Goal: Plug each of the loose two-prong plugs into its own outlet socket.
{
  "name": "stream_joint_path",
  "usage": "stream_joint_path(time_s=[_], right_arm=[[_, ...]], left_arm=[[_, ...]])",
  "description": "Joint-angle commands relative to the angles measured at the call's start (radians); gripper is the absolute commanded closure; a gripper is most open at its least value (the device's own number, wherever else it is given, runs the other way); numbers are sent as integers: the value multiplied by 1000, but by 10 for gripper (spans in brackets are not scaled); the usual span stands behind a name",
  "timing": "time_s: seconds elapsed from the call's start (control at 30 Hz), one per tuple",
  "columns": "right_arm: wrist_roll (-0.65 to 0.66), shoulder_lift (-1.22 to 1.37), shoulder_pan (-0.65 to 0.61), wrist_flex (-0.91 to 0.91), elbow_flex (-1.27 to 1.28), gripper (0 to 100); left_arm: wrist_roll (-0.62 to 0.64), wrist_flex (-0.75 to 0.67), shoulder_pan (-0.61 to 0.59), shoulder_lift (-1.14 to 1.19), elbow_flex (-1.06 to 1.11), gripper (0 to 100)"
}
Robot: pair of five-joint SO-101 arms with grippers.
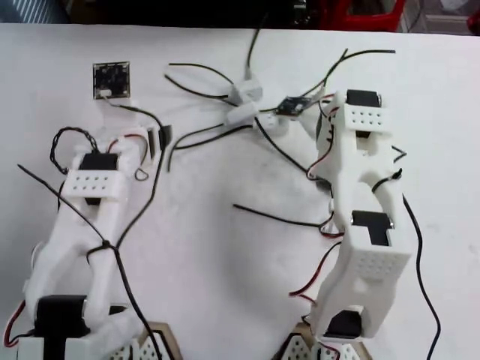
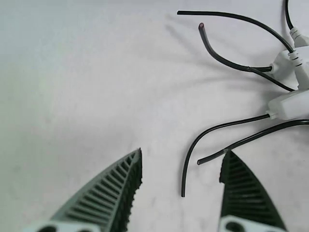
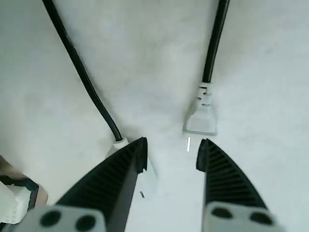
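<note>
Left gripper [image 2: 181, 166]: fingers spread, nothing held, over bare table [image 2: 72, 72] beside loose black cords [image 2: 212, 14]. Right gripper [image 3: 171, 150]: fingers parted, empty, tips just short of a white two-prong plug [image 3: 200, 118] lying flat. Further white plugs and sockets [image 1: 241, 115]: clustered near the table's far edge, mid-width.

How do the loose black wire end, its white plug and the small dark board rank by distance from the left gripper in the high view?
1. Loose black wire end, right beside the left gripper.
2. White plug, at table centre.
3. Small dark board, past the plug.
</note>
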Motion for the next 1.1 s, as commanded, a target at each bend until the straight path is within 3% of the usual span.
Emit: stream_joint_path(time_s=[0.0, 0.6, 0.87, 1.07], right_arm=[[15, -10, 7, -38, 31, 832], [15, 21, 53, -283, 184, 834], [15, 84, 54, -371, 183, 982], [15, 82, 74, -380, 183, 981]], left_arm=[[-2, -23, -5, -2, -5, 736], [-2, -23, -5, -2, -5, 736], [-2, -23, -5, -2, -5, 736], [-2, -23, -5, -2, -5, 736]])
